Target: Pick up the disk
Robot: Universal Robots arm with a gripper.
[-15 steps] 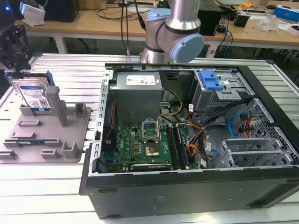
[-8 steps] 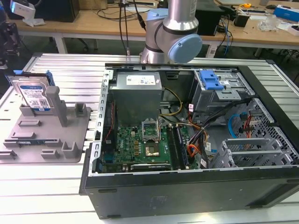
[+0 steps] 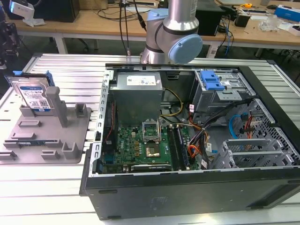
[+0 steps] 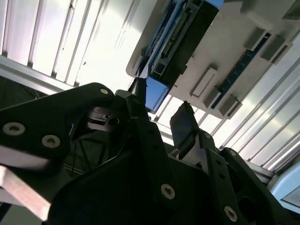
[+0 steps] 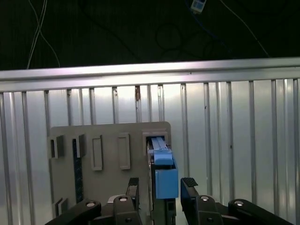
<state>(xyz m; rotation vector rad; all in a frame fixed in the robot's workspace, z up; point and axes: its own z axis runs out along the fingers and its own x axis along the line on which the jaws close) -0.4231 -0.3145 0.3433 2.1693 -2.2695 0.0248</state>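
Disk [image 3: 33,93], on edge at 10 o'clock from the case [image 3: 187,197] in the exterior view, is not yet between the parted fingers of the gripper [image 5: 161,183].

The arm [image 3: 180,14] is a silver-grey tube with a pale blue round cap [image 3: 186,48] at its five o'clock; the gripper [image 4: 161,105] is matte black, studded with silver screws [image 4: 168,190].
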